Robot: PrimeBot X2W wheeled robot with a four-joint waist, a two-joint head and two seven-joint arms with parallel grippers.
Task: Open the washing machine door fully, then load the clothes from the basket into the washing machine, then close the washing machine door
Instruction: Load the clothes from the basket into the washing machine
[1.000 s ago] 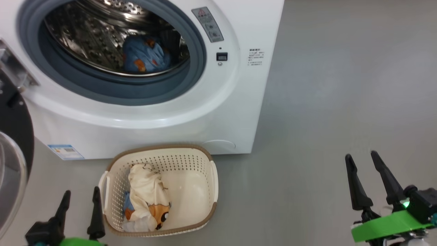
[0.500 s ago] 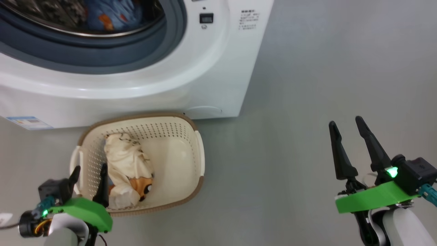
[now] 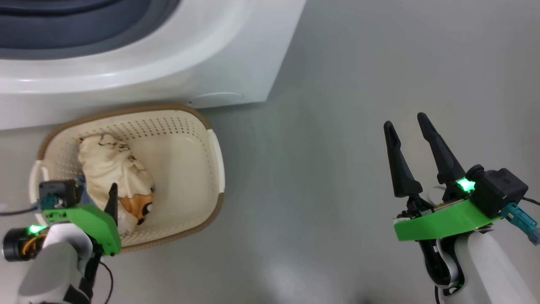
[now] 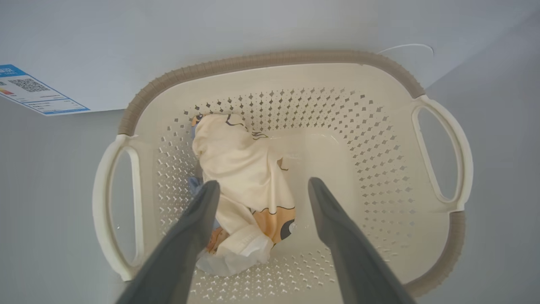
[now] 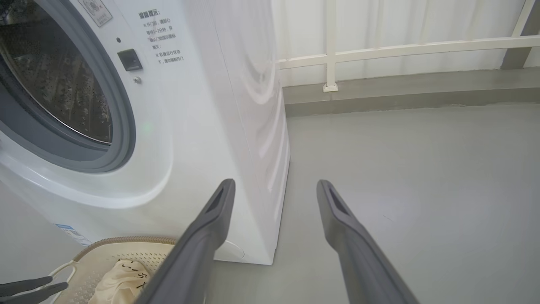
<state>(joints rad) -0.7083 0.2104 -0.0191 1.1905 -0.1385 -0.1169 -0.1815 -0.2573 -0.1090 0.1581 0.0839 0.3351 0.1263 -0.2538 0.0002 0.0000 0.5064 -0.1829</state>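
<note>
Basket (image 3: 181,169) on floor (image 3: 337,84), just before washing machine (image 3: 236,55) front
Clothes (image 3: 112,164) bunched in basket's left side, cream with orange print, sliver of blue beneath. Left gripper (image 4: 262,182) over them, fingers spread wide. Right gripper (image 3: 404,119) well apart over grey floor, fingers likewise apart

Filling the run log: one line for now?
stage: loading | left gripper: open above clothes in basket | right gripper: open, empty

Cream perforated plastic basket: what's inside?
A crumpled cream garment with black lettering and an orange cartoon print, lying over a sliver of blue fabric. Anything beneath is covered.
</note>
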